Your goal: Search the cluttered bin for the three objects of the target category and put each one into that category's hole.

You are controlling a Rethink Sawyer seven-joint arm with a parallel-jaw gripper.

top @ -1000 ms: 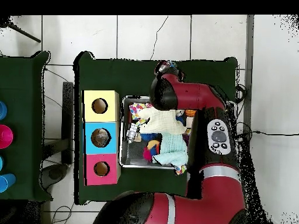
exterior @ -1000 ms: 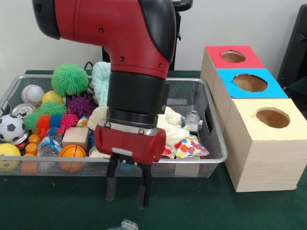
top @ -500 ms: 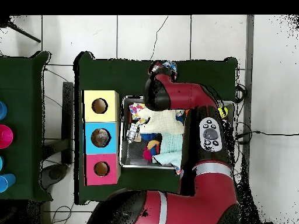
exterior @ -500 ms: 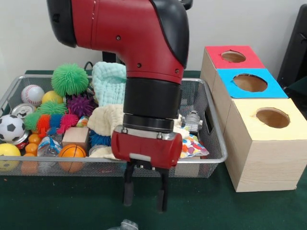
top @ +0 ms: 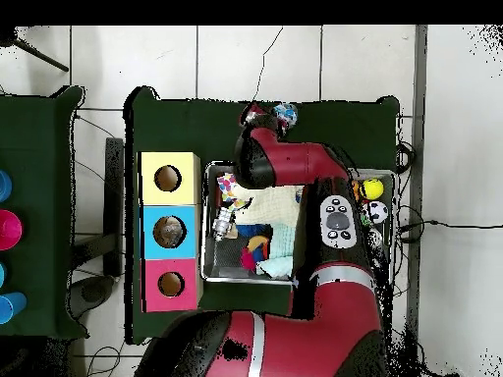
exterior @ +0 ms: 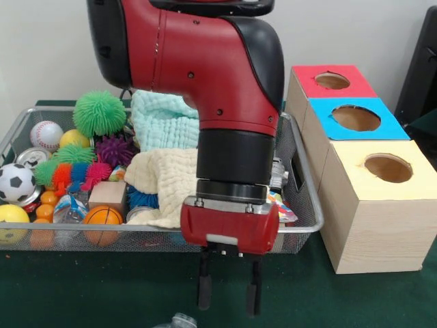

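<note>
My gripper (exterior: 228, 295) hangs open and empty over the green table just in front of the wire-mesh bin (exterior: 61, 109). A see-through bottle (exterior: 179, 321) lies on the table at the bottom edge, just left of and below the fingertips; in the overhead view it (top: 285, 113) shows beside the arm's wrist. A small silver toy (top: 224, 224) lies in the bin's end nearest the boxes; in the front view my arm hides most of it. A clear, blue-marked bottle (exterior: 69, 208) lies at the bin's front left. The blue-faced box's hole (exterior: 356, 118) is right of the bin and also shows from overhead (top: 169, 232).
The red-faced box (exterior: 332, 80) and the yellow-faced box (exterior: 387, 168) flank the blue one. The bin holds a cream cloth (exterior: 167, 181), a mint cloth (exterior: 164, 116), spiky balls (exterior: 100, 113), a soccer ball (exterior: 15, 183), a basketball (exterior: 102, 217) and a can (exterior: 31, 158).
My arm has swung to the right in the front view, toward the boxes, and the gripper has sunk slightly. The gripper has stayed open and empty. The bin's contents have not moved.
</note>
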